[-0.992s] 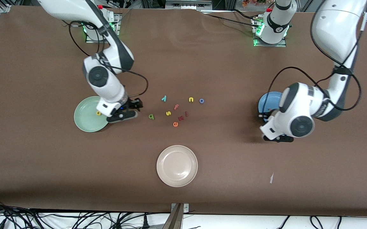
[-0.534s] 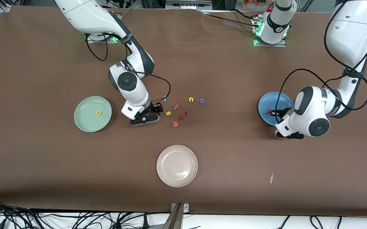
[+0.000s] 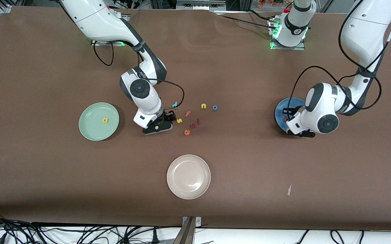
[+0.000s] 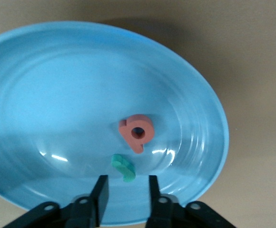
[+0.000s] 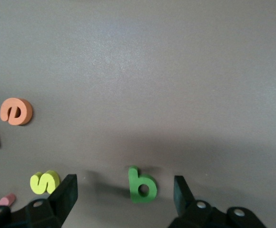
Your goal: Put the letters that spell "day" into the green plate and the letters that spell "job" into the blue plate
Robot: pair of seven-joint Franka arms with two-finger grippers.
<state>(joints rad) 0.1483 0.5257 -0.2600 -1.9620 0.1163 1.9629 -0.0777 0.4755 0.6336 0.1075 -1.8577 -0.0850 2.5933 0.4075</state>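
Observation:
The blue plate (image 4: 43, 85) holds the salmon "b" (image 4: 137, 133) and the teal "j" (image 4: 123, 167). My left gripper (image 4: 126, 190) hangs low over this plate (image 3: 282, 109), open, with nothing between its fingers; the "j" lies just off their tips. My right gripper (image 5: 124, 190) is open, its fingers on either side of the dark green "d" (image 5: 142, 186) on the table. In the green plate (image 3: 90, 130) lies the yellow "a" (image 3: 105, 120). The teal "y" (image 3: 174, 104) and blue "o" (image 3: 215, 107) lie on the table among the loose letters.
Around the right gripper (image 3: 162, 123) lie a yellow "s" (image 5: 44, 182), an orange "e" (image 5: 16, 111), a pink "f" (image 3: 188, 114) and a yellow "n" (image 3: 203, 106). A cream-white plate (image 3: 188, 176) stands nearer to the front camera.
The right arm has swung from the green plate's edge to the green "d". The left hand has moved in over the blue plate.

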